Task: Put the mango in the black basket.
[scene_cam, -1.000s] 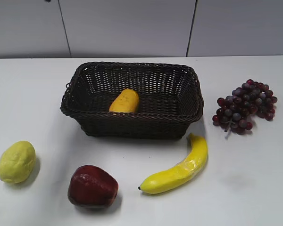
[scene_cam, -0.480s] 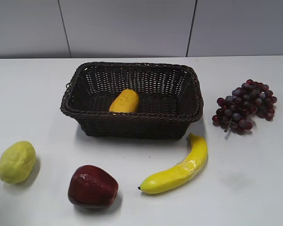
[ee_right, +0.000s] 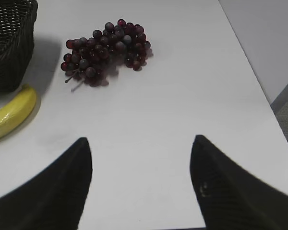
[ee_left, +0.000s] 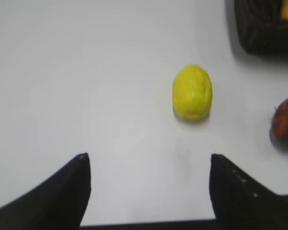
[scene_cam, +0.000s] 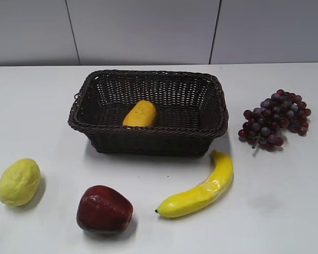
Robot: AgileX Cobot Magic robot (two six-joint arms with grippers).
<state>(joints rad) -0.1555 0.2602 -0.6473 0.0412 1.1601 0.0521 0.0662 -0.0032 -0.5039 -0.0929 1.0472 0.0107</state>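
White table (scene_cam: 286,211) under a grey wall; the mango (scene_cam: 139,114) lies inside the black basket (scene_cam: 148,140); my left gripper (ee_left: 149,163) and right gripper (ee_right: 140,143) gape empty; best I hold both clear of the fruit.

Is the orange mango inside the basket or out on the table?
Inside: the mango lies on the floor of the black basket, its woven walls all around it.
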